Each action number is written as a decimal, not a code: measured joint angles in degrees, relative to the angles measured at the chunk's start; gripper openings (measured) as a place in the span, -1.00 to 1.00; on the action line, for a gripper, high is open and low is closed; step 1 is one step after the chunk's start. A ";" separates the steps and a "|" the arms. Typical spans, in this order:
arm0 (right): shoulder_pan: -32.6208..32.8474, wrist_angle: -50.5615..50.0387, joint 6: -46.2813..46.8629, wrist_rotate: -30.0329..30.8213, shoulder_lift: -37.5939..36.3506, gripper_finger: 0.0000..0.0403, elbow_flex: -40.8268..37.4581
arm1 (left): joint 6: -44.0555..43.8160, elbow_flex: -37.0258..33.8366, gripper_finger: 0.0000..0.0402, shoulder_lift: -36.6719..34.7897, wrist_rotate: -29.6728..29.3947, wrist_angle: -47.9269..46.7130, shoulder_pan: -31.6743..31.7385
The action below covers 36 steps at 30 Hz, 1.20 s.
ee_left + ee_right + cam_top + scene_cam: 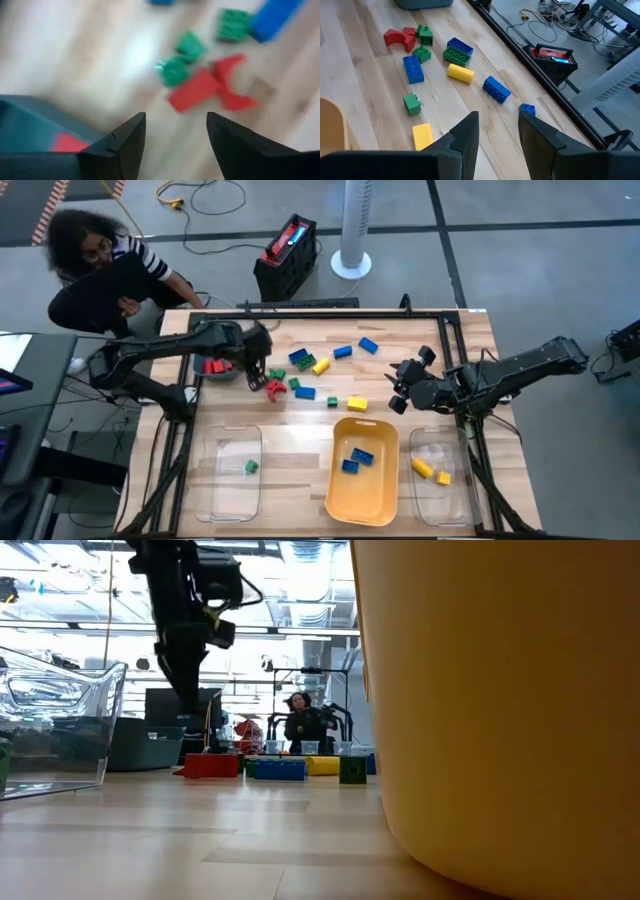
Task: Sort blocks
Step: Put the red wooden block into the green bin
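Loose blocks lie on the wooden table between the arms: a red arch (232,82) and a red brick (192,92) lying against each other, green ones (175,72), blue ones (413,68) and yellow ones (460,73). My left gripper (258,370) hangs open above the table, pointing steeply down, between the teal tray (215,370) and the red blocks (275,387); nothing is between its fingers (127,135). My right gripper (398,388) waits open above the table's right part, right of the blocks, and holds nothing (497,117).
Three trays stand along the near edge: a clear one (228,480) with a green block (251,467), a yellow one (362,490) with blue blocks (356,459), and a clear one (440,500) with yellow blocks (422,468). The teal tray holds red blocks (65,142). A person (90,270) sits beyond the far left corner.
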 joint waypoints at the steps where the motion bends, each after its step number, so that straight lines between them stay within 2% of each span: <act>1: 0.00 0.06 0.00 -0.01 0.00 -0.25 0.00 | -2.06 0.00 0.02 0.53 0.04 -0.17 -1.74; 7: 0.00 0.20 0.02 -0.01 0.00 -0.25 0.00 | -11.65 -0.02 0.03 3.86 -0.41 0.83 -10.96; 11: 0.00 0.54 0.02 -0.02 0.00 -0.25 0.00 | -14.80 -0.03 0.03 5.54 -1.78 3.54 -14.32; 17: 0.00 0.87 0.00 -0.02 0.00 -0.25 0.00 | -16.03 -0.02 0.03 9.22 -4.23 4.87 -14.77; 23: 0.00 1.23 -0.44 0.00 0.00 -0.25 0.00 | -14.21 -0.02 0.03 15.22 -4.40 8.45 -14.71; 30: 0.00 1.09 -0.49 0.00 0.00 -0.25 0.00 | -13.07 -0.02 0.03 18.58 -4.51 10.28 -14.66; 33: 0.00 1.09 -0.58 0.00 0.00 -0.25 0.00 | -12.13 0.02 -0.03 19.11 -4.90 10.78 -14.66; 36: 0.00 1.07 -0.63 -0.01 0.00 -0.25 0.00 | -10.31 0.03 -0.18 19.11 -4.88 11.92 -14.85</act>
